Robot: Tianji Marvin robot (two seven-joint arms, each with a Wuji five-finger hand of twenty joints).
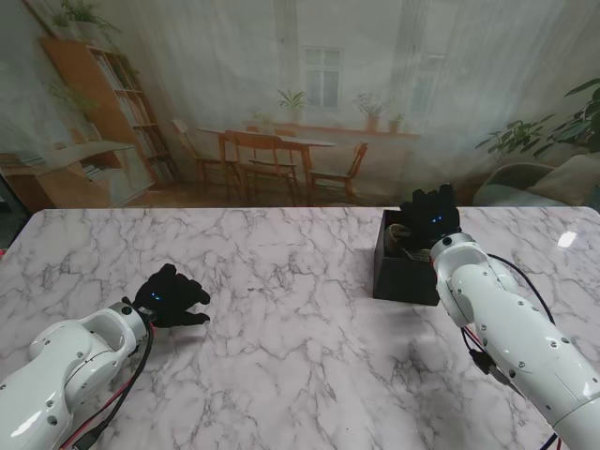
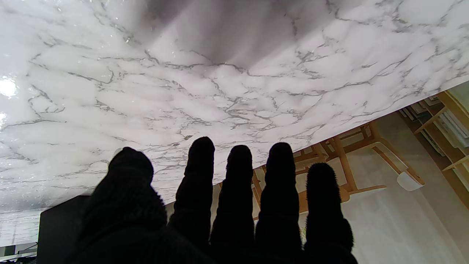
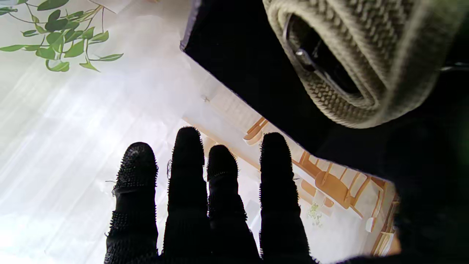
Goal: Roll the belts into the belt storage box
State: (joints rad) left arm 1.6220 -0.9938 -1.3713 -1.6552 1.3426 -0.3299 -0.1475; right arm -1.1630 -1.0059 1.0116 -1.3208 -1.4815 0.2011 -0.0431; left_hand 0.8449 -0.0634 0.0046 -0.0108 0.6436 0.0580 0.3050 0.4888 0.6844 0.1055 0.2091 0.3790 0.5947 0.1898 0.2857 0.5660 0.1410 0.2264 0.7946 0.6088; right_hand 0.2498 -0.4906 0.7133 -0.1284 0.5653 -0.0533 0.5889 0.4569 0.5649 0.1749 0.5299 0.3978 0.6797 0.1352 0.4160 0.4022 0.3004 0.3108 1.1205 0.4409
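Observation:
The black belt storage box (image 1: 401,272) stands on the marble table to the right of centre. Inside it lies a rolled beige woven belt (image 3: 351,69) with a metal buckle; in the stand view the belt (image 1: 403,238) is partly covered. My right hand (image 1: 432,215) hovers over the box's far right part, fingers (image 3: 188,172) straight and apart, holding nothing. My left hand (image 1: 170,297) floats just over the table at the near left, far from the box. Its fingers (image 2: 240,183) are spread and empty. The box's dark corner (image 2: 60,231) shows in the left wrist view.
The white marble table (image 1: 281,309) fills the lower part of the stand view. A black cable (image 1: 525,281) loops beside my right forearm. A printed backdrop of a room with chairs and plants stands behind the table's far edge.

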